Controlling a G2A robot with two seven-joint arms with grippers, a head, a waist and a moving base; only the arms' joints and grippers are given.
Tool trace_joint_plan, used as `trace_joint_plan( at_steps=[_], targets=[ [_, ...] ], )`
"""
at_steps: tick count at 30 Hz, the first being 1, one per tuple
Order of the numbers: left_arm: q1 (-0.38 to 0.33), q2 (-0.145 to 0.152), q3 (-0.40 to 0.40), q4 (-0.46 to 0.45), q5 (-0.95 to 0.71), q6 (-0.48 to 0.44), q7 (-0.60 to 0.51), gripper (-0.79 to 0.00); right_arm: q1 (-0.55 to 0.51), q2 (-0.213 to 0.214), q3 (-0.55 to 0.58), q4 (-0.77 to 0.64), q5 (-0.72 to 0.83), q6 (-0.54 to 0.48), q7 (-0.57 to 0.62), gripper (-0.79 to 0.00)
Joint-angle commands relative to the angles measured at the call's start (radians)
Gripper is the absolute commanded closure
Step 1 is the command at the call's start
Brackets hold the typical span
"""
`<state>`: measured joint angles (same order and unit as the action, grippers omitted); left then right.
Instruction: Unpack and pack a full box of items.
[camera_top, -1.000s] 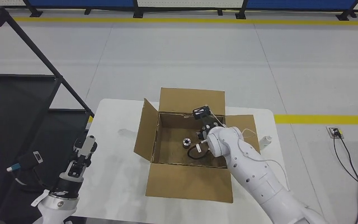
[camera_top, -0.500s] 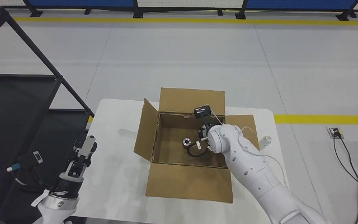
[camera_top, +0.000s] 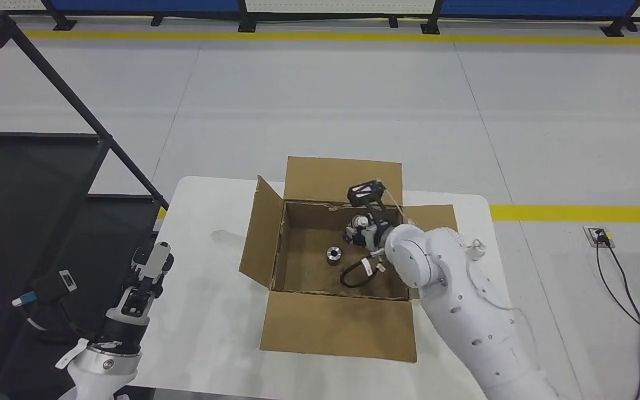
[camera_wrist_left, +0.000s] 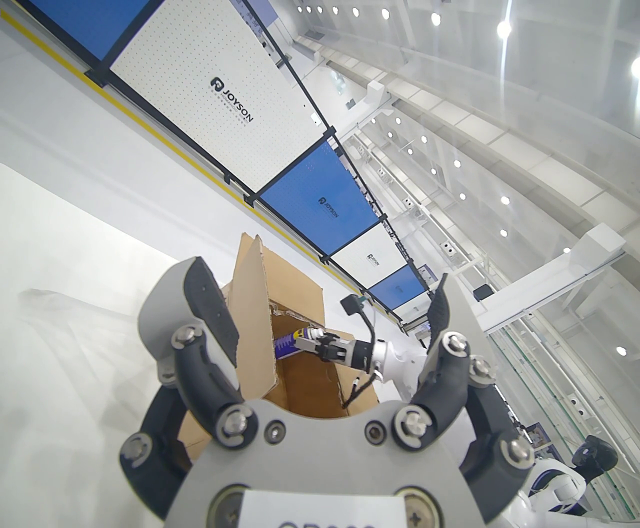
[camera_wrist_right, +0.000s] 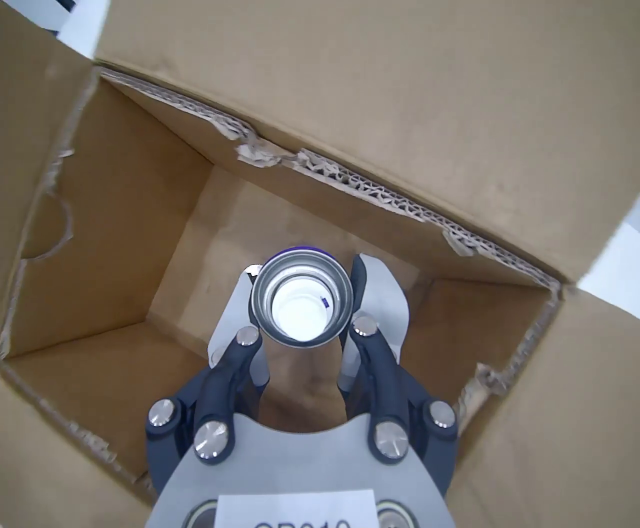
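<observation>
The right gripper (camera_wrist_right: 304, 280) is clamped on a spray can (camera_wrist_right: 300, 312), one finger (camera_wrist_right: 367, 285) on each side of the purple body just below the silver rim, with the white cap facing the wrist. The can hangs inside the opening of the cardboard box (camera_wrist_right: 350, 100), near the far right corner, close to the torn corrugated edge of the far wall; whether its base touches the floor cannot be told. Bare cardboard floor lies around it. A small round metal part (camera_top: 331, 255) lies on the box floor toward the middle, and a black cable loop hangs from the right arm's wrist over the box. The flaps are all folded outward, so the opening is unobstructed. The left gripper (camera_wrist_left: 320, 305) is spread wide and empty, by the left edge of the table (camera_top: 210, 300), well apart from the box.
</observation>
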<state>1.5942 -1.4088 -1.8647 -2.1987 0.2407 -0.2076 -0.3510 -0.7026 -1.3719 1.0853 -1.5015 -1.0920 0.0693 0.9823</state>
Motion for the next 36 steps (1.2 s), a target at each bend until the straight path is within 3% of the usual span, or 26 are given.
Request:
trace_joint_plan(
  at_steps=[1, 9, 15, 24, 36],
  targets=[
    [0.000, 0.000, 0.000, 0.000, 0.000, 0.000, 0.000, -0.785, -0.096, 0.017, 0.058, -0.188, -0.038, 0.002, 0.021, 0.000],
    [0.000, 0.000, 0.000, 0.000, 0.000, 0.000, 0.000, -0.785, -0.425, 0.060, 0.307, -0.674, -0.260, 0.115, -0.009, 0.000],
    [0.000, 0.000, 0.000, 0.000, 0.000, 0.000, 0.000, -0.785, -0.612, 0.071, 0.516, -0.793, -0.283, 0.164, -0.007, 0.000],
    [0.000, 0.000, 0.000, 0.000, 0.000, 0.000, 0.000, -0.785, -0.672, 0.083, 0.663, -0.613, -0.169, 0.057, 0.070, 0.000],
    [0.000, 0.000, 0.000, 0.000, 0.000, 0.000, 0.000, -0.785, -0.541, 0.098, 0.619, -0.244, -0.185, -0.081, 0.031, 0.000]
  ],
)
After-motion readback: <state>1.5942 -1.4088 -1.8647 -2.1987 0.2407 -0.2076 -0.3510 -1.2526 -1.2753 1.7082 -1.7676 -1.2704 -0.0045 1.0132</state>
